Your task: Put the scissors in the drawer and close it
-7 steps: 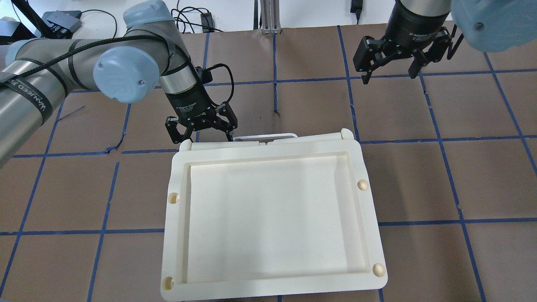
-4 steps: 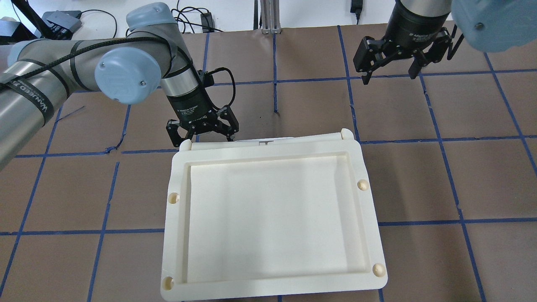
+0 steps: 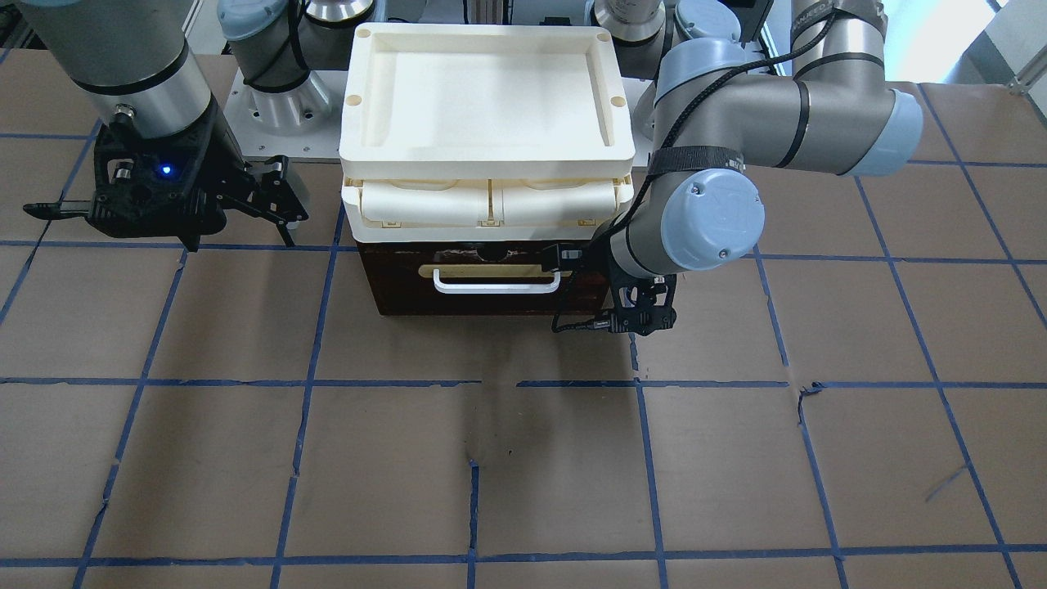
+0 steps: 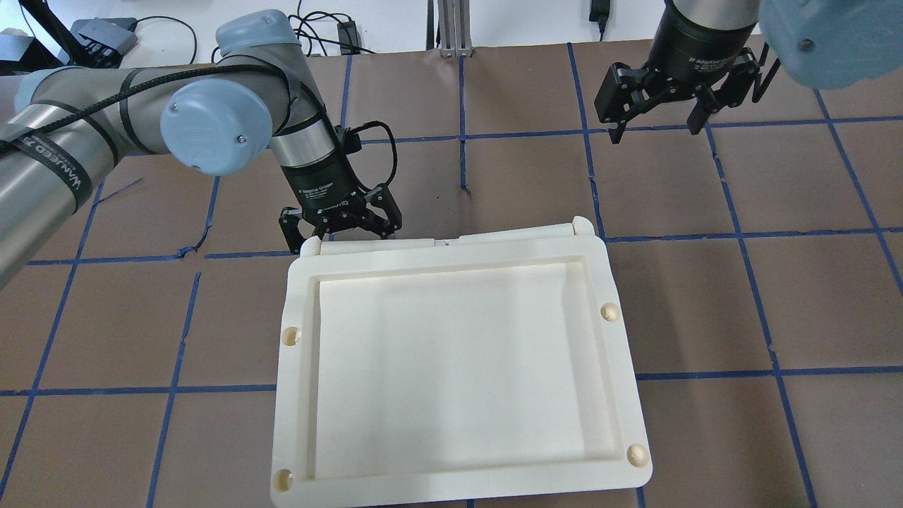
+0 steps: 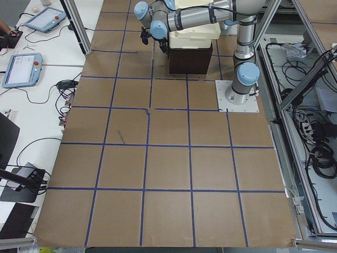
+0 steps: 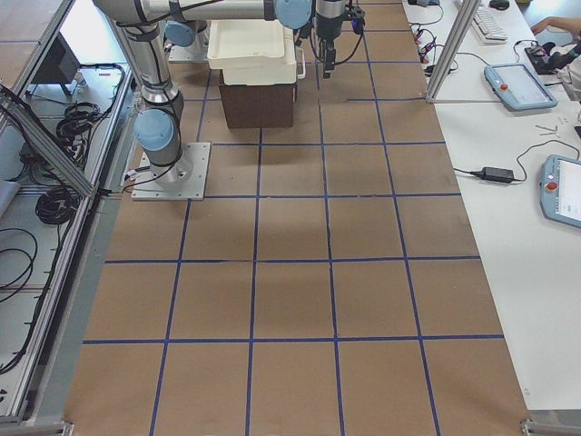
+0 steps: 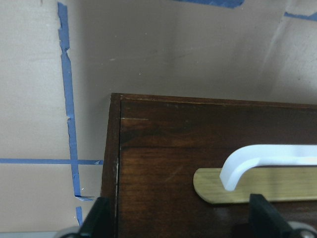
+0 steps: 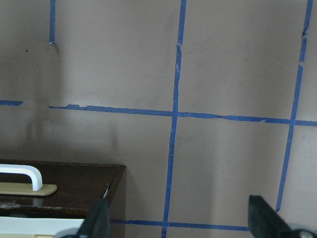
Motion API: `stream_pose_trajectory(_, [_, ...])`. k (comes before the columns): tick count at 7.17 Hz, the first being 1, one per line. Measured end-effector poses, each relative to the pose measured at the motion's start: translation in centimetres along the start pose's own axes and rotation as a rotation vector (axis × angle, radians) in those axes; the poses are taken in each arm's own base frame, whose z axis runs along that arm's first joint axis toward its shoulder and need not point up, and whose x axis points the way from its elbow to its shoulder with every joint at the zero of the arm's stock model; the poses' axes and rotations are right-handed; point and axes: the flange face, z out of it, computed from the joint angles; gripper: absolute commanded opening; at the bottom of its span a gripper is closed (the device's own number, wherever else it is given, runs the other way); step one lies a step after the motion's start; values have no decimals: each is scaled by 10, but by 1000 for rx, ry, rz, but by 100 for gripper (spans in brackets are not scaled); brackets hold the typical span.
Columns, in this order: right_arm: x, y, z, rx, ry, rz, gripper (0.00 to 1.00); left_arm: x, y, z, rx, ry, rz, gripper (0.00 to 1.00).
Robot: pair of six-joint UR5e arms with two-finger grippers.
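Observation:
The drawer (image 3: 491,282) has a dark brown front and a white bar handle (image 3: 496,284), and it sits flush in the cabinet. The left wrist view shows its front (image 7: 163,148) close up. The scissors show in no view. My left gripper (image 4: 340,231) is open and empty. It sits at the drawer front beside the handle, at the robot's left end, and shows low beside the cabinet in the front-facing view (image 3: 640,315). My right gripper (image 4: 655,130) is open and empty. It hangs over bare table beyond the cabinet's right corner, and its fingers (image 8: 96,220) frame the floor.
A cream plastic tray top (image 4: 451,252) covers the cabinet. Two small cream compartments (image 3: 425,203) sit under it, above the drawer. Brown table paper with blue tape lines (image 4: 726,233) surrounds the cabinet. Cables and devices (image 4: 106,32) lie past the far edge.
The white handle stuck out past the tray's far edge a second ago and is now hidden under it. My left gripper moved in toward the cabinet with it. My right gripper barely moved.

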Motion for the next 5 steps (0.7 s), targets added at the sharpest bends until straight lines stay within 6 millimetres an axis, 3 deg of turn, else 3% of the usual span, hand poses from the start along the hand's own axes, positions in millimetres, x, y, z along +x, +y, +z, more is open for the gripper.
stream_pose_trajectory(3, [1,0,0,0,2,-1,100,3,-11,-32,168,18,47,100])
stream_pose_trajectory(5, [4,0,-1,1,4,-2,100,-3,-11,-82,373,-67,63,100])
